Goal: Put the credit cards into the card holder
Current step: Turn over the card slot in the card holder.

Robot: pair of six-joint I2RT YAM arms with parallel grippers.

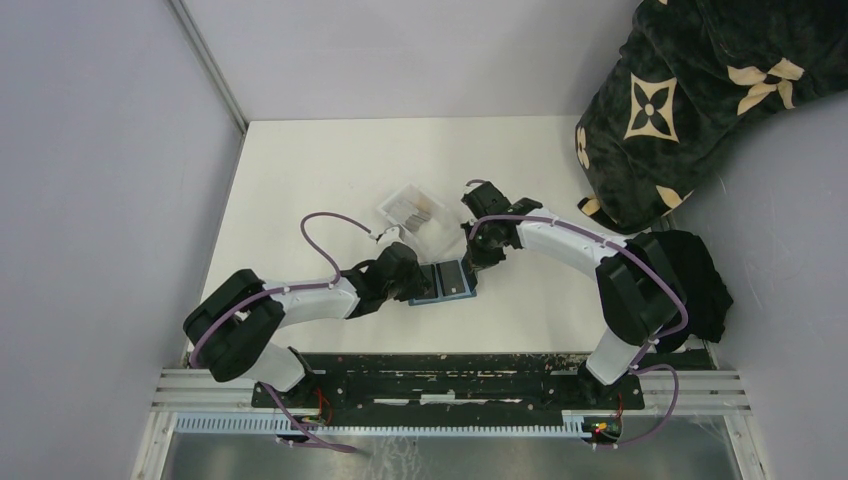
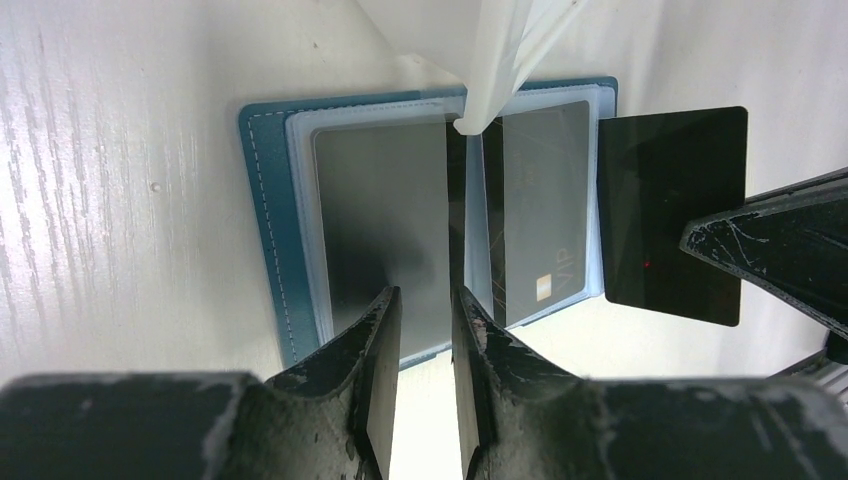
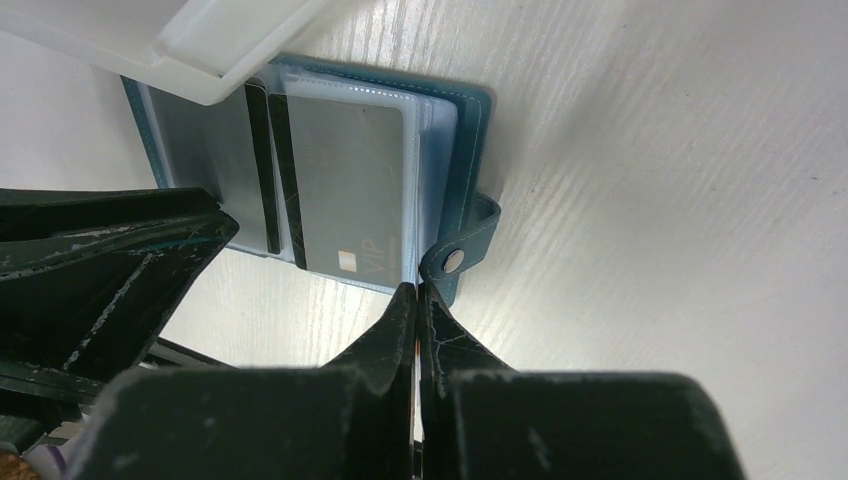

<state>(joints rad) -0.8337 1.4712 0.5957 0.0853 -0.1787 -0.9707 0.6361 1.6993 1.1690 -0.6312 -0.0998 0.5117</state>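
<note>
The teal card holder (image 1: pixel 445 282) lies open on the white table, its clear sleeves facing up. One greyish credit card (image 2: pixel 385 225) fills the left sleeve, and another marked VIP (image 2: pixel 545 220) fills the right one. My left gripper (image 2: pixel 425 300) hovers at the holder's near edge, fingers a little apart with nothing between them. My right gripper (image 3: pixel 416 290) is shut on a dark credit card (image 2: pixel 665 200), which I hold edge-on just beside the holder's right edge and its snap tab (image 3: pixel 458 260).
A clear plastic tray (image 1: pixel 410 212) with more cards stands just behind the holder and overhangs its far edge. A black patterned blanket (image 1: pixel 690 90) fills the back right corner. Black cloth (image 1: pixel 700 280) lies by the right arm. A grey wall (image 1: pixel 100 180) bounds the left.
</note>
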